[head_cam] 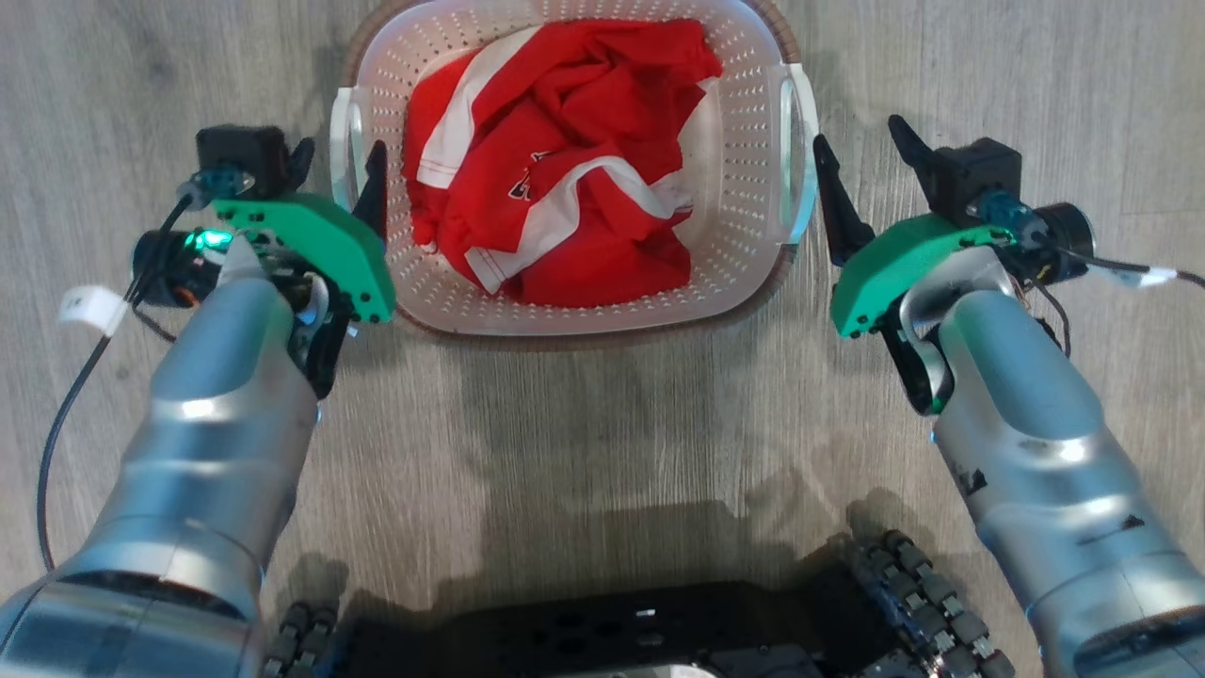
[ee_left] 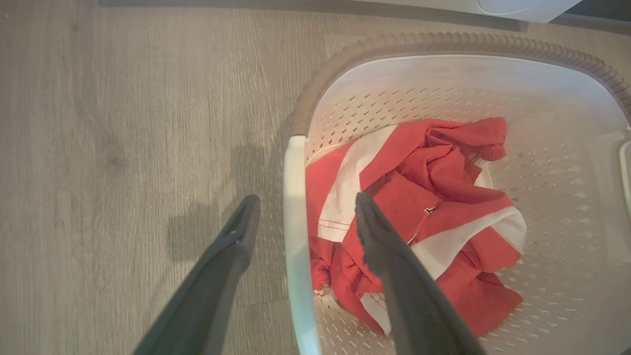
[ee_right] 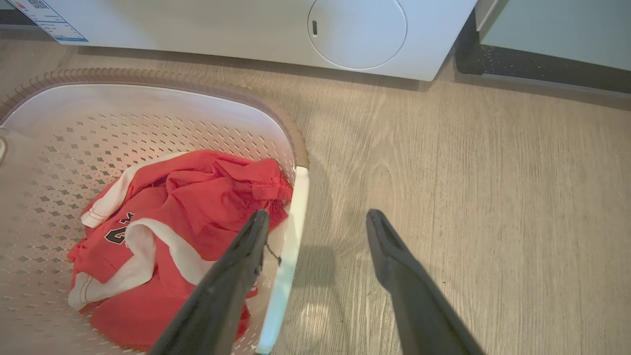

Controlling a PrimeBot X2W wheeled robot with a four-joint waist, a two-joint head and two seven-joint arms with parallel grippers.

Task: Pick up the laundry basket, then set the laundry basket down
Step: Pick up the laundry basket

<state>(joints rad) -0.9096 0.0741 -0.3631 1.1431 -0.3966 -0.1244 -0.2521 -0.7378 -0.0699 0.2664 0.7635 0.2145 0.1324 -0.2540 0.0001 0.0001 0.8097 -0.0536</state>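
The laundry basket (head_cam: 744,188) stands on the wood floor at the top centre of the head view, white and perforated with a brown rim, holding a crumpled red and white garment (head_cam: 565,160). My left gripper (head_cam: 341,155) is open and straddles the basket's left handle (ee_left: 295,222): one finger is over the inside, the other over the floor. My right gripper (head_cam: 857,134) is open at the right handle (ee_right: 295,222), which shows between its fingers close to the inner one. The basket (ee_left: 443,84) (ee_right: 123,113) rests on the floor, and neither gripper is closed on it.
A white washing machine (ee_right: 357,32) with a round door stands just beyond the basket. A dark gap (ee_right: 542,64) lies to its right. My own black base (head_cam: 612,640) is at the bottom of the head view. Bare floor lies on both sides of the basket.
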